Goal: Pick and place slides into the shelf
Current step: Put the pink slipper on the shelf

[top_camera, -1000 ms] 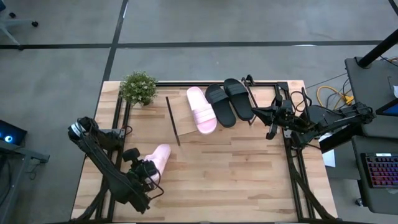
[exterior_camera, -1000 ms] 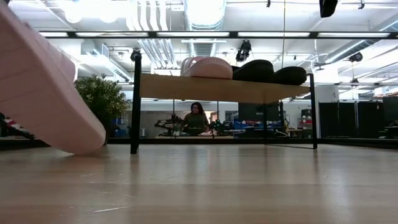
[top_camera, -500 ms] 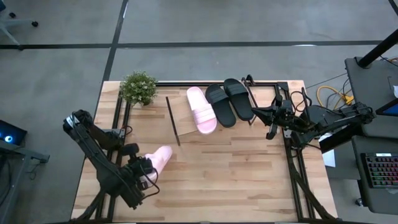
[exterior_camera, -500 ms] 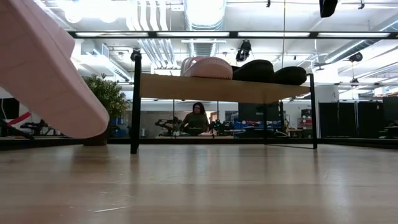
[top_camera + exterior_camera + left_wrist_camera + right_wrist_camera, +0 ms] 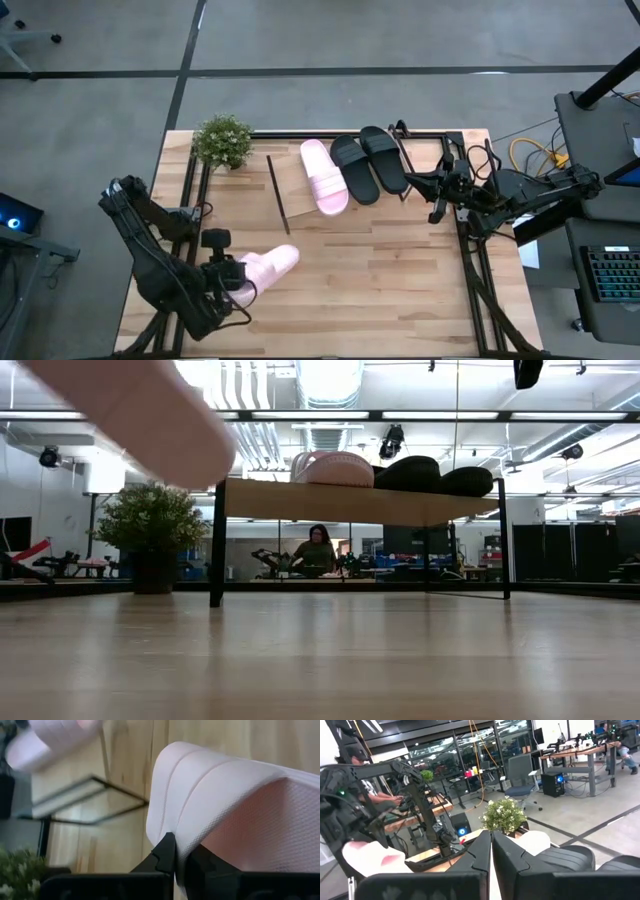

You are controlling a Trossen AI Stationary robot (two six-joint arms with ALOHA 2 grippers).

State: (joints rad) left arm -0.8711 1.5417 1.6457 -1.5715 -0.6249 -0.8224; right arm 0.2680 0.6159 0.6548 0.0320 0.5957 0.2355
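Carrying the last pale pink slide sandal (image 5: 268, 265) clear of the tabletop, the left gripper (image 5: 232, 275) hangs over the near left part of the light wood table (image 5: 400, 270), its fingers pressed together on the sandal's edge, as the left wrist view shows. Three quarters of the job looks done: one pale pink sandal (image 5: 324, 176) and the two black slide sandals (image 5: 368, 163) already lie side by side on the slanted light wood shelf with its thin black rod frame (image 5: 290, 195) at the far middle. A bare strip of shelf board remains left of the shelved pink one, likely room for the fourth. The right gripper (image 5: 410, 183) waits at the far right, just beside the shelf's right end, fingers closed on nothing. A small green potted plant (image 5: 222, 140) stands just left of the shelf, near the path to that open spot.
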